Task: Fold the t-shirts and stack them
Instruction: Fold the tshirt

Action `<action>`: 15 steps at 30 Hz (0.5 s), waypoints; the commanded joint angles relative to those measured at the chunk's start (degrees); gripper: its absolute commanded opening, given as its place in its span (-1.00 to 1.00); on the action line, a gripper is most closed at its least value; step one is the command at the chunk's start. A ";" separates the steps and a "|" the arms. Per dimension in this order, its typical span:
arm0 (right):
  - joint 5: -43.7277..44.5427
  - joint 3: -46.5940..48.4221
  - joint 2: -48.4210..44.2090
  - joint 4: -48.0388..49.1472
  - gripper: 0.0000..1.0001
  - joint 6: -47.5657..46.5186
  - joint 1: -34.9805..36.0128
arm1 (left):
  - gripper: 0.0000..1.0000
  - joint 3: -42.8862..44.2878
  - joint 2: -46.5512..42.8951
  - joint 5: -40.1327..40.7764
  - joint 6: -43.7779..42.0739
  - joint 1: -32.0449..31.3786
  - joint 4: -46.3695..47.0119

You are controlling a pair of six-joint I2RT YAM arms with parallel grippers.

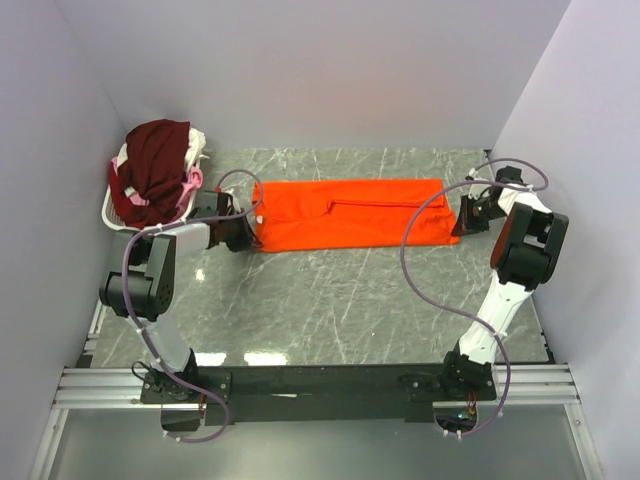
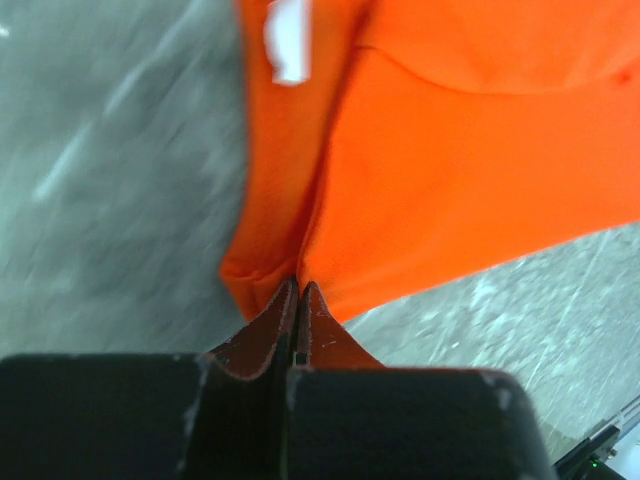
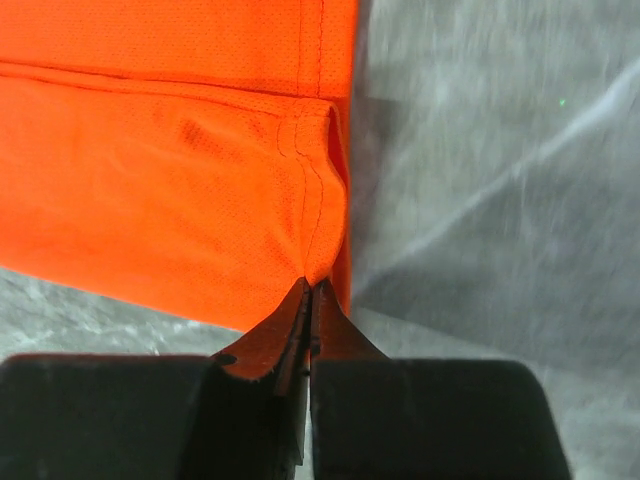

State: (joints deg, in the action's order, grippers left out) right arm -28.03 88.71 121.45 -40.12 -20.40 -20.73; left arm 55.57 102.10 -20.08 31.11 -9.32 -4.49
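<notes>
Top cam: fixed, high at the 6 o'clock edge, tilted down toward 12, far enough back to hold the whole bench (image 1: 330,300). Left wrist cam: rides just behind the left gripper (image 2: 298,290), looks along its fingers, very close on a corner of the orange t-shirt (image 2: 480,180), the shirt's 9 o'clock end in the top view. Right wrist cam: same mount behind the right gripper (image 3: 308,288), equally close, on the 3 o'clock end. All three share that shirt; each wrist view covers one end.
</notes>
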 commanded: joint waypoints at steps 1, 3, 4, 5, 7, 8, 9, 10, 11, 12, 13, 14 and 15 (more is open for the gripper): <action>3.60 -5.19 -5.68 0.39 -1.00 -1.65 -0.98 | -0.99 -3.27 -4.18 -0.23 2.55 0.97 2.11; 3.86 -7.40 -7.10 0.57 -1.00 -2.97 -1.07 | -0.99 -5.29 -5.24 -0.40 3.60 1.06 3.08; 4.21 -9.50 -8.49 0.74 -1.00 -3.32 -1.15 | -0.99 -5.82 -6.29 -0.58 3.95 1.06 3.35; 4.47 -10.56 -9.29 1.18 -1.00 -3.68 -1.24 | -0.99 -6.78 -7.00 -0.40 4.22 1.06 3.35; 4.56 -13.63 -11.40 1.45 -1.00 -4.73 -1.42 | -0.99 -7.75 -8.84 -0.40 4.83 1.06 3.70; 4.91 -14.60 -12.10 1.62 -1.00 -5.17 -1.59 | -0.99 -8.37 -9.29 0.12 4.83 1.06 3.53; 5.09 -15.57 -12.72 1.54 -1.00 -6.04 -1.68 | -0.99 -8.55 -9.73 0.39 4.83 1.06 3.18; 5.18 -17.32 -13.95 1.36 -1.00 -6.57 -1.77 | -0.99 -8.64 -10.34 0.74 4.66 1.06 2.83; 5.35 -18.38 -14.83 1.10 -1.00 -7.10 -1.94 | -0.99 -8.64 -10.52 1.52 4.48 1.06 2.47; 5.44 -19.44 -15.53 0.92 -1.00 -8.32 -2.21 | -0.99 -8.72 -10.61 1.88 4.31 1.06 1.86; 5.44 -21.54 -17.37 0.66 -1.00 -9.12 -2.30 | -0.99 -8.81 -10.78 2.06 4.22 1.06 1.59; 5.62 -22.78 -18.34 -0.21 -1.00 -10.78 -2.56 | -0.99 -8.64 -10.96 2.67 3.96 1.06 0.90; 5.88 -23.83 -19.31 -0.57 -1.00 -11.58 -2.65 | -0.99 -8.64 -10.96 2.93 3.87 1.06 0.89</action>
State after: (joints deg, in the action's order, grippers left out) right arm -24.40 67.88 106.37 -38.74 -27.16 -22.39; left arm 47.22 93.19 -19.03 35.18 -8.45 -3.36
